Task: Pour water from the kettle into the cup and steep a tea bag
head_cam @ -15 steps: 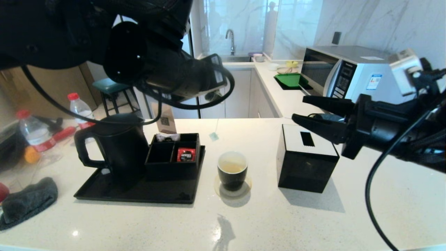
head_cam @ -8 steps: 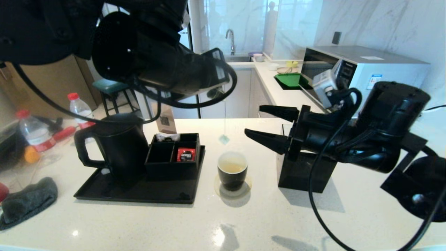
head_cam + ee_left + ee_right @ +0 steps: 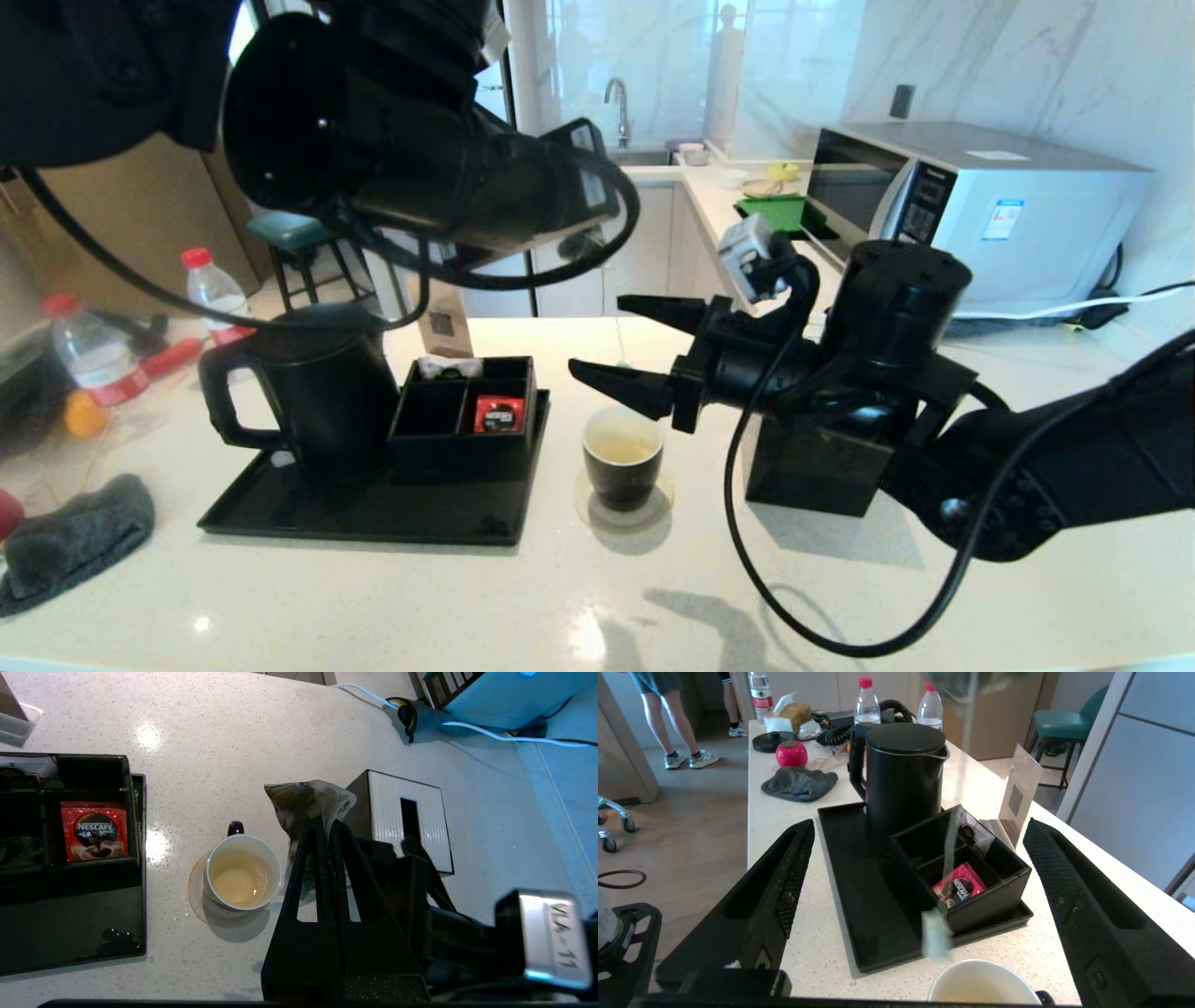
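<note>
1. Tea bag (image 3: 308,805): pinched at the fingertips of the left gripper (image 3: 329,826), well above the counter (image 3: 392,597). A thin string (image 3: 957,812) hangs down from it, ending in a small pale tag (image 3: 937,940) just above and beside the cup's rim.
2. Cup (image 3: 623,457): upright on a clear coaster (image 3: 624,509) on the counter, between the tray and the box. It holds pale yellowish water (image 3: 239,884).
3. Left gripper: closed on the tea bag, jaws together, held high above the cup. In the head view the fingertips are hidden behind the arm.
4. Right gripper (image 3: 630,350): jaws spread wide, holding nothing. It points level towards the kettle side, just above and behind the cup; the hanging string and tag sit between its two fingers.
5. Kettle (image 3: 313,387): upright on the black tray (image 3: 373,513), lid on, handle turned away from the cup.
6. Organiser (image 3: 467,411): black, divided, on the tray just beside the kettle; a red sachet (image 3: 499,413) lies in the compartment nearest the cup.
7. Box (image 3: 812,457): black cube with a white slotted top, on the counter near the cup, partly hidden by the right arm.
8. Grey cloth (image 3: 75,541) and bottles (image 3: 93,359): far end of the counter, beyond the kettle.
9. Microwave (image 3: 971,205): on the rear counter.
</note>
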### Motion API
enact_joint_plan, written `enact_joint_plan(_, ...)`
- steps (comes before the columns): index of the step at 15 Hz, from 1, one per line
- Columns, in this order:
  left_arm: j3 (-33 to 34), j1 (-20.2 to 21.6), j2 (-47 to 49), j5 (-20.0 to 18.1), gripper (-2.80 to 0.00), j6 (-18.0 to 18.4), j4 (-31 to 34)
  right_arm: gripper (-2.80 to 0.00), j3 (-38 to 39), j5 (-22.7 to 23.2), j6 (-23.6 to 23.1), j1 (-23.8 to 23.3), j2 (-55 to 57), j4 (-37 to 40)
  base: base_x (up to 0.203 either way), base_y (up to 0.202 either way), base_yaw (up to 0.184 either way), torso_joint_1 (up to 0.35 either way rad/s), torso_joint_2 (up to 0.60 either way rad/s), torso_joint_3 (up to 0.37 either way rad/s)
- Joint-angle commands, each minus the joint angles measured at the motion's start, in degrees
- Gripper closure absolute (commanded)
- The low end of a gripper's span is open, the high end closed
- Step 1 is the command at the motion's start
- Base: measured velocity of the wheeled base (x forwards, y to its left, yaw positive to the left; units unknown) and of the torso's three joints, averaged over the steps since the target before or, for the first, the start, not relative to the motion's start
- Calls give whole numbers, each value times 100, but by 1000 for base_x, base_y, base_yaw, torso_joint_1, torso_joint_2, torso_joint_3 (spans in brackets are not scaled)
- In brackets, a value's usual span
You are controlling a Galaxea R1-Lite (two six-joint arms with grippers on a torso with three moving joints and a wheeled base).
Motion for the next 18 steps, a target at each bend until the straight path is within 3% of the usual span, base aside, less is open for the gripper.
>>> enact_joint_plan(1,1,-82,7,14,0,-20,11,-280,-85,18,-4,17,223,-33,0,0,0,0,0,0)
enact_joint_plan(10,1,-143,9,5,0,-29,11,-280,-244,27,5,17,399,-32,0,0,0,0,0,0)
enact_joint_plan(11,1,-143,16,5,0,-37,11,-11,-252,20,5,17,399,-32,0,0,0,0,0,0)
enact_joint_plan(12,1,-143,20,5,0,-37,11,0,-252,27,5,17,399,-32,0,0,0,0,0,0)
enact_joint_plan(18,1,-143,33,5,0,-29,2,0,-262,27,163,17,348,-40,0,0,0,0,0,0)
